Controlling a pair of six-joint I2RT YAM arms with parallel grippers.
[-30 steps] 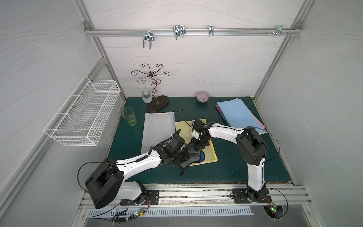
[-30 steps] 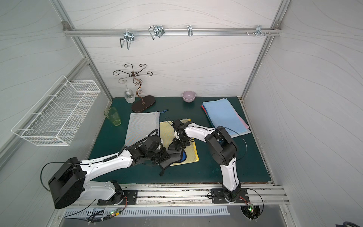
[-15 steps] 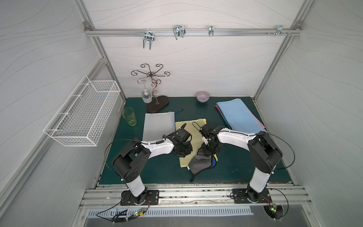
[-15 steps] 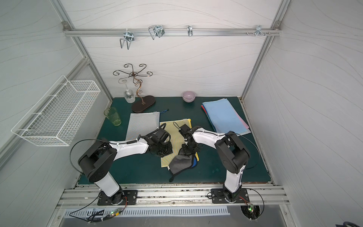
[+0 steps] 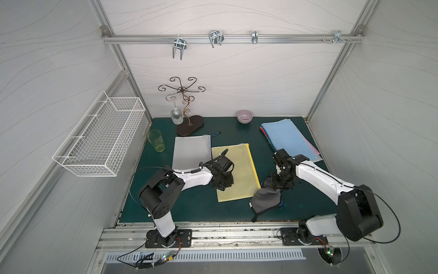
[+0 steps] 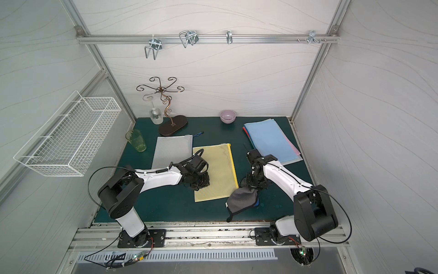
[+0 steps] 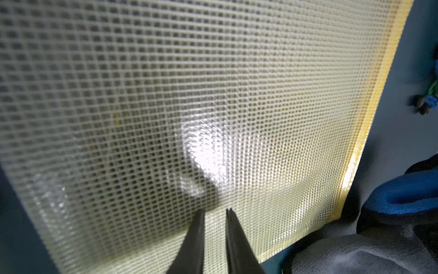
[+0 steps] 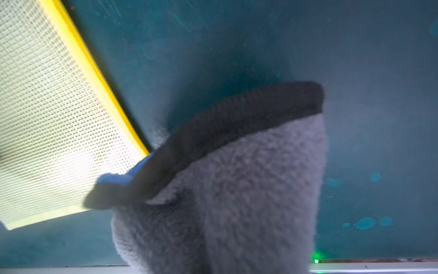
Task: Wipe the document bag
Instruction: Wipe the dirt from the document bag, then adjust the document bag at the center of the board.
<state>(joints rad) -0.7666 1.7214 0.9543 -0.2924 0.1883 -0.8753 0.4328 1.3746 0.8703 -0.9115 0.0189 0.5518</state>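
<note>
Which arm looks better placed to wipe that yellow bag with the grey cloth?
Probably the right: the right end effector is at the grey cloth, lying by a corner of the yellow bag. The left end effector is over the bag, empty.

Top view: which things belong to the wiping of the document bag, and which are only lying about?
Job: yellow mesh document bag, grey cloth.
Lying about: grey mesh bag, green glass, pink bowl, blue folders, wine-glass stand, wire basket.

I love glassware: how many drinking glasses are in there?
2. A green tumbler stands on the mat at left; a clear wine glass hangs upside down from the curly metal stand behind it. None seems hidden.
</note>
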